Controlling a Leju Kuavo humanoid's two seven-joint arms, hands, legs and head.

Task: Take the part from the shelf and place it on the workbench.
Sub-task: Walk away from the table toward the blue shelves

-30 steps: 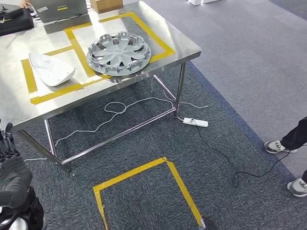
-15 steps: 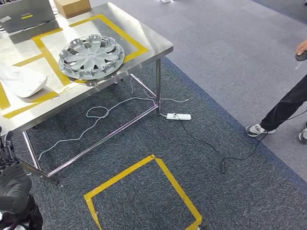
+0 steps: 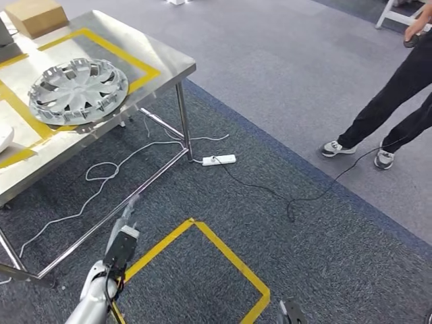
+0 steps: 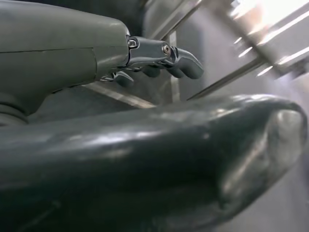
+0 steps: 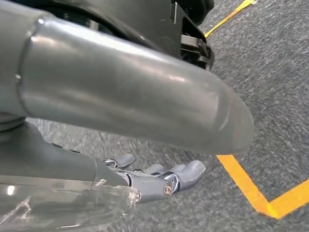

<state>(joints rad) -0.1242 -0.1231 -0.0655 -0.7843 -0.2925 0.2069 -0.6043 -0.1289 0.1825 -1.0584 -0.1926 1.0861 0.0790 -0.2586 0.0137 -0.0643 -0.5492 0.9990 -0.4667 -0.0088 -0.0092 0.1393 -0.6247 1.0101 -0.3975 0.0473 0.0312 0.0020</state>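
The silver wheel cover (image 3: pixel 77 90) lies flat on the steel bench (image 3: pixel 168 62), near the bench's right end, resting across the yellow tape lines (image 3: pixel 127 57) marked on the top. At the far left edge of the head view, a small piece of a white part (image 3: pixel 4 137) also sits on the bench, apart from the wheel cover. A cardboard box (image 3: pixel 36 16) stands at the bench's far side, behind the wheel cover.

The left robot hand (image 3: pixel 126 216) shows low in the head view, out in front of the silver forearm and over the dark carpet, below the bench's front edge and well apart from the wheel cover. In the left wrist view this robot hand (image 4: pixel 160 55) has its fingers curled at the tips and apart from the thumb, with nothing between them. The right robot hand (image 5: pixel 156 176) in the right wrist view is likewise curled at the fingertips with nothing in it, above grey carpet and a corner of yellow tape.

On the floor, a yellow tape square (image 3: pixel 204 260) lies in front of the bench. A white power strip (image 3: pixel 219 160) rests beside the bench's right leg, with a white cable (image 3: pixel 102 175) looping under the bench and a black cable (image 3: pixel 306 196) running toward a person's legs (image 3: pixel 387 101) in dark trousers and grey shoes at the upper right.
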